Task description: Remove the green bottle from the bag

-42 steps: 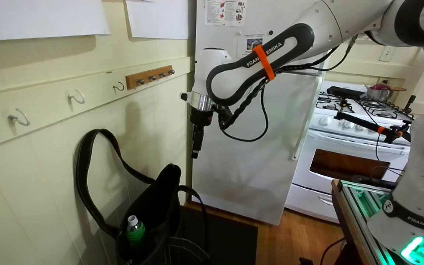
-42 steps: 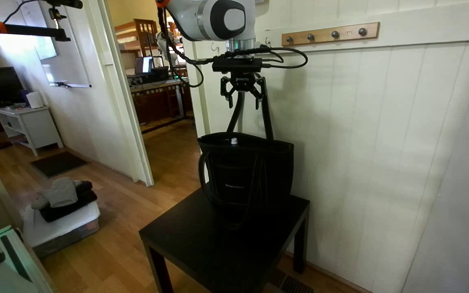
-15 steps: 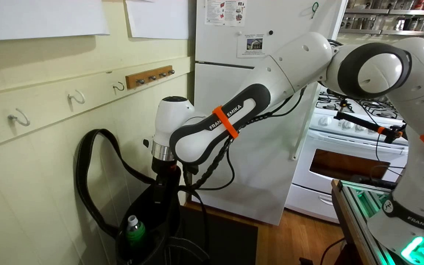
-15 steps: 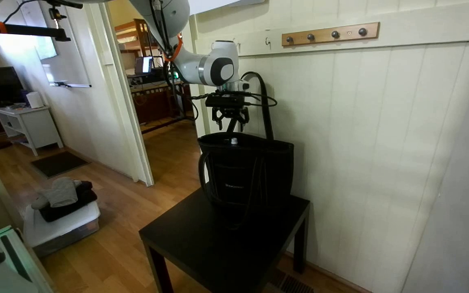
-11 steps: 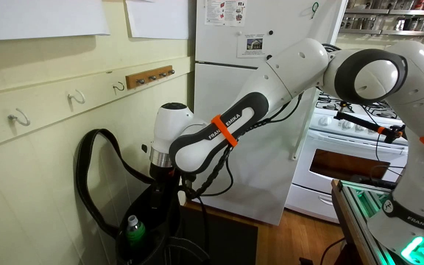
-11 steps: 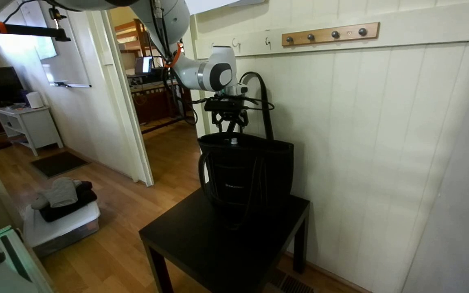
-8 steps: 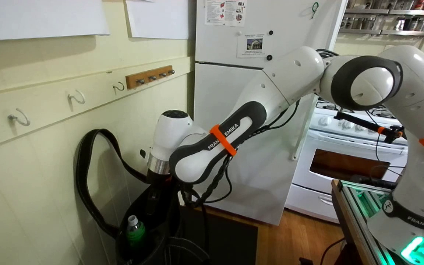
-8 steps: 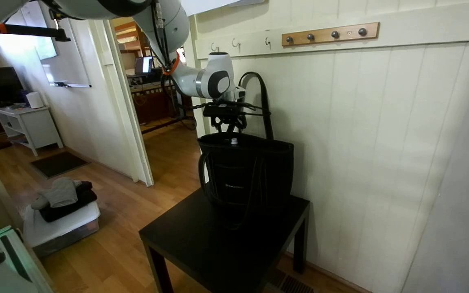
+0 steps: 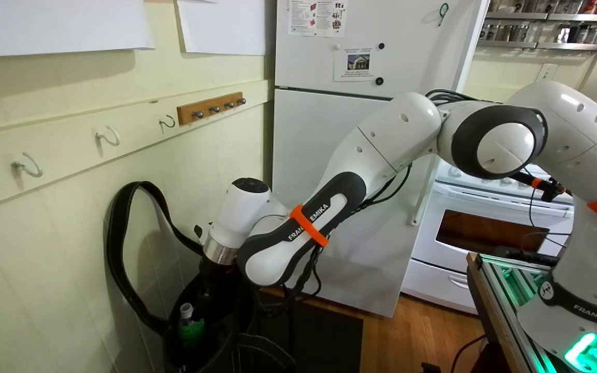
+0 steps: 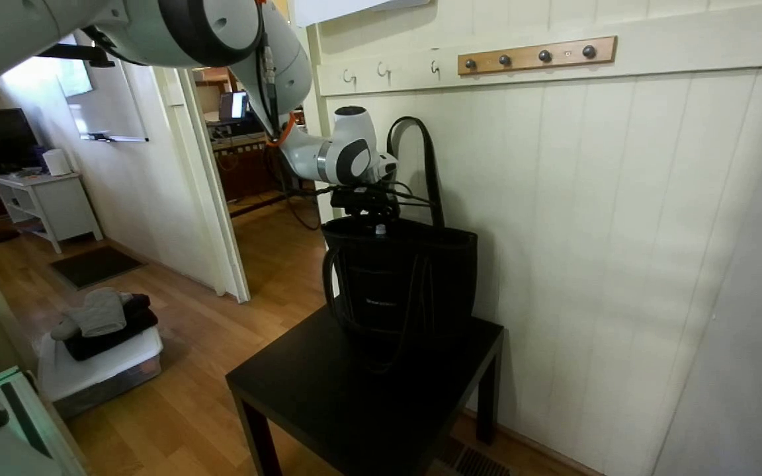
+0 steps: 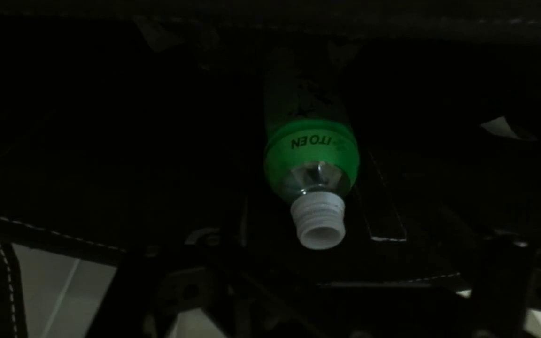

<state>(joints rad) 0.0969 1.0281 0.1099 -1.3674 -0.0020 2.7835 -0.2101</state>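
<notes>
The white arm (image 9: 379, 145) bends over a dark surface (image 10: 328, 396), which probably raises the black bag (image 10: 391, 281) within range. In its mouth the jaws stand spread, presumably to straddle the green bottle (image 9: 191, 331) upright inside, near left in an exterior view. The arm reads FRANKA EMIKA, the bottle ITO EN.

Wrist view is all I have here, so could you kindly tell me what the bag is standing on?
Observer: The bag stands on a black table.
Operator: Thank you; does anything inside it show from out there?
Observer: Yes, in an exterior view the top of the green bottle shows over the bag's near edge.
Operator: And what angle am I at, please?
Observer: You are tilted: in an exterior view the wrist leans, its lower end toward the wall.
</notes>
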